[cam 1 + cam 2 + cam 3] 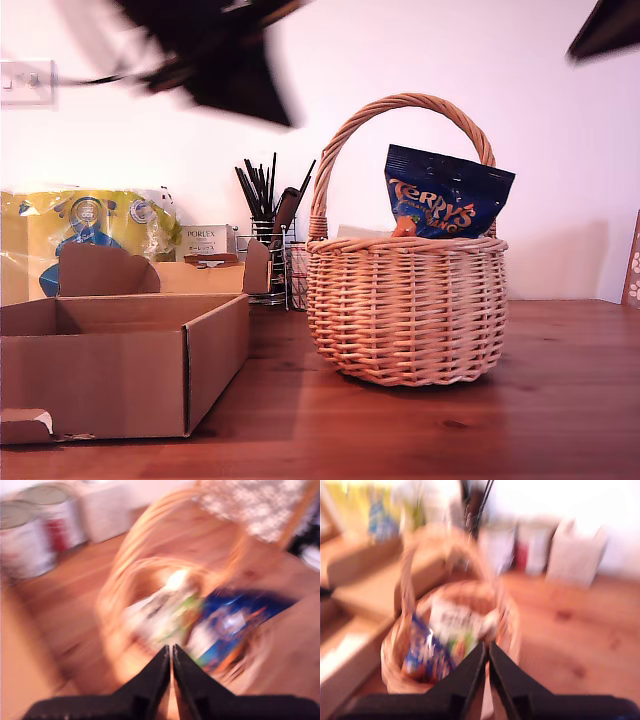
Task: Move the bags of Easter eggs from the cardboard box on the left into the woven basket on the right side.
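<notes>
Already the bags sit in the basket, right of centre in the exterior view: a dark blue Terry's pouch pokes above the rim, a white one beside it in the wrist views. At lower left the box shows no bags, so little seems left. My first gripper and second gripper hang over the basket, jaws pinched together, holding nothing. Around them: a wooden table, a utensil holder, a white wall.
</notes>
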{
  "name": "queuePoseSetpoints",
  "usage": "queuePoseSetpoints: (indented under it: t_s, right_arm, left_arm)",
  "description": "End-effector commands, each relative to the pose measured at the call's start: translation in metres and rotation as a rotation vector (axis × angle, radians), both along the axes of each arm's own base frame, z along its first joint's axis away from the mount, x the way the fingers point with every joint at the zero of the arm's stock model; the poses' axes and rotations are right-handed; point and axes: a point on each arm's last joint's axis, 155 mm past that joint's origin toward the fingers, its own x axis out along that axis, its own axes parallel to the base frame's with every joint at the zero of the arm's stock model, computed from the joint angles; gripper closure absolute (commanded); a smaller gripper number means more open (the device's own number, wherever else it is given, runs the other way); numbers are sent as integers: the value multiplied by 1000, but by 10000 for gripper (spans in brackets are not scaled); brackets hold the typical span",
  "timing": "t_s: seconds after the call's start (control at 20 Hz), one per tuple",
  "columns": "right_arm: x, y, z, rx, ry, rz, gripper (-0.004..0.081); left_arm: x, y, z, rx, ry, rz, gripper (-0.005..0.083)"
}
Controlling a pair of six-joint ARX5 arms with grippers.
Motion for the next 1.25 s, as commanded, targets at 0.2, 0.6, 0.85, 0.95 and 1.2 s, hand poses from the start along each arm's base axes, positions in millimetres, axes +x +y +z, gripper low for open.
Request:
queuePoseSetpoints:
  t_s: [0.2, 0.6, 0.85, 0.95, 1.2]
  right_arm:
    - [-27, -7, -11, 101, -17, -29, 783]
    - [-55, -5, -6, 172, -1, -11, 783]
    - [-58, -6, -31, 151, 102, -20, 783]
    - [-60, -6, -40, 143, 141, -23, 782]
    - [-64, -7, -53, 132, 198, -28, 783]
  left_arm:
    - [-13, 80, 26, -71, -138, 135, 794]
    - [-70, 133, 67, -133, -268, 207, 793]
    - [-87, 140, 60, -119, -240, 208, 793]
    - [-86, 139, 59, -117, -236, 208, 793]
    - [-82, 138, 45, -92, -186, 208, 793]
